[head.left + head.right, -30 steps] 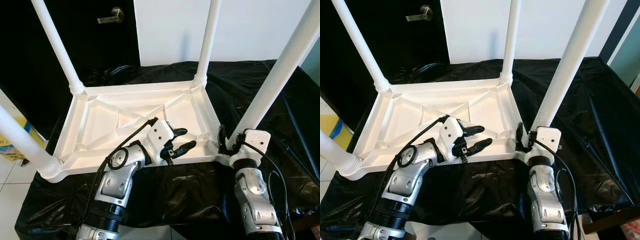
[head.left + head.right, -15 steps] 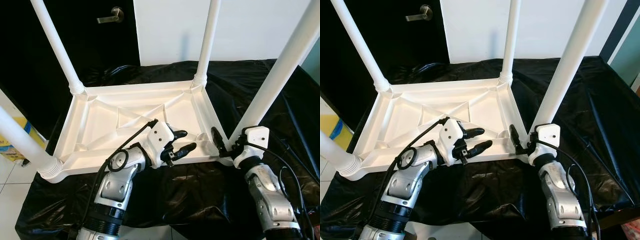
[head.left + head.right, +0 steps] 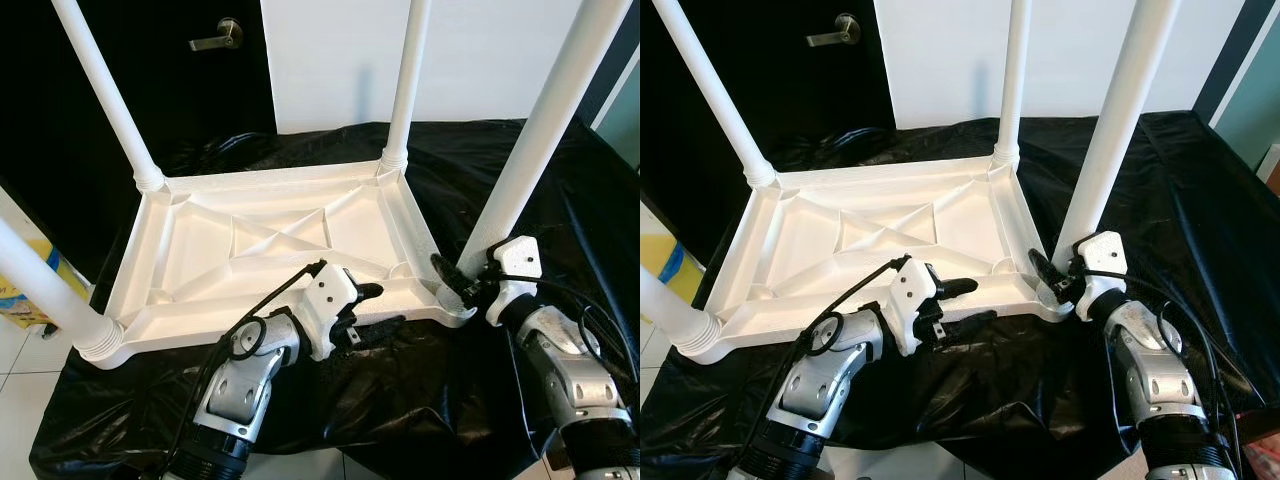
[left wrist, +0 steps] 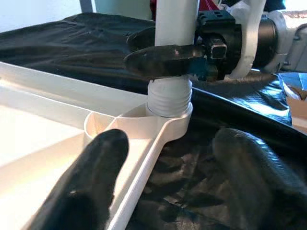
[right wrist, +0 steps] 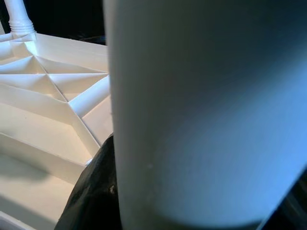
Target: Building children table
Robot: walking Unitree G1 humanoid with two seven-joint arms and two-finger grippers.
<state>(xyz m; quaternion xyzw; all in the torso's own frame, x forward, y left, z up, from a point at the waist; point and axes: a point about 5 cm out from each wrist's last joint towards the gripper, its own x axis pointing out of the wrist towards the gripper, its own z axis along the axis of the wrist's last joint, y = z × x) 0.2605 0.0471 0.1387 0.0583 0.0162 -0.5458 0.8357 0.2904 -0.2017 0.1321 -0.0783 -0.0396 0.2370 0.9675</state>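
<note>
Children's table [image 3: 270, 240] lies upside down on black sheeting [image 3: 560, 210], legs up. Right pincer [image 3: 455, 283] grips the near-right leg [image 3: 530, 150] at its base. Left pincer [image 3: 372, 308] open, straddling the near rim, holding nothing.

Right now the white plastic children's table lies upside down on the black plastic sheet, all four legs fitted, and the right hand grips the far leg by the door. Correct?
Not quite. The right hand grips the near right leg just above its socket, as the left wrist view shows, not the far one. The rest holds: the white plastic table lies upside down on the black plastic sheet, all four legs fitted.
</note>
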